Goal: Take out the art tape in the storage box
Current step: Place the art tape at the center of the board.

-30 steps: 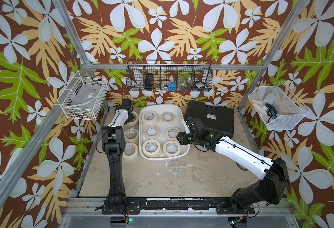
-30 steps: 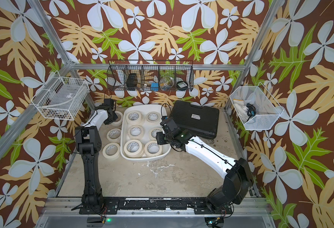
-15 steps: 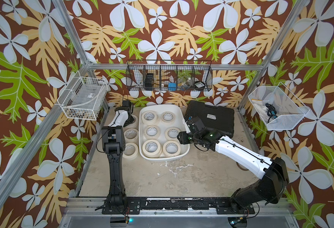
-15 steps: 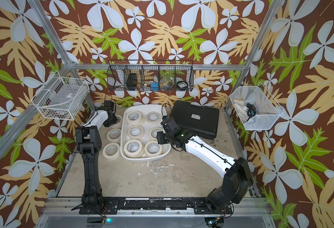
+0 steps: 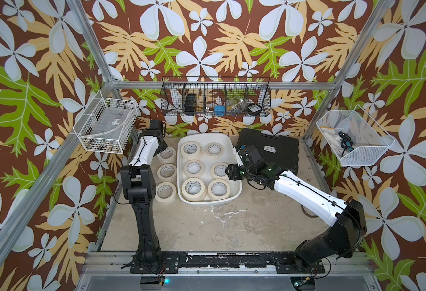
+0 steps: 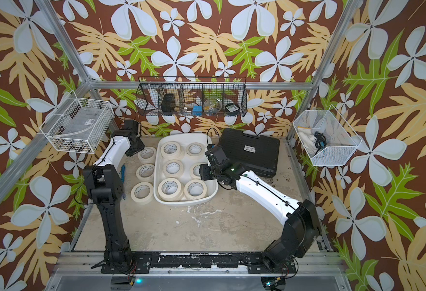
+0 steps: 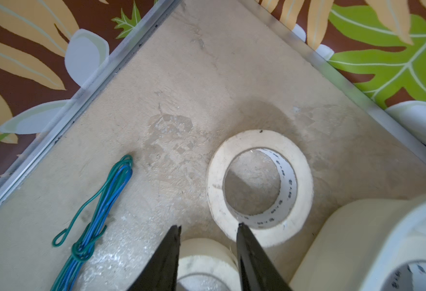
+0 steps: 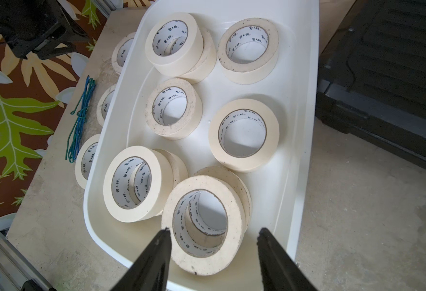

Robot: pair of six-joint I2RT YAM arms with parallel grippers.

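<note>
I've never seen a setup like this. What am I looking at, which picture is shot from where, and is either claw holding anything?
Two robot arms stand at the near edge of the table, each ending in a two-fingered claw, a gripper. The two wide pictures come from two cameras overhead. The two close-ups come from cameras on the arms' wrists, so black fingers poke into them. On the table sits a white storage box with cream tape rolls inside; more rolls lie beside it, by a coil of green and blue wire. A black case lies on its other side. The left gripper hangs open over the outside rolls, the right gripper open over the box. Neither holds anything.
</note>
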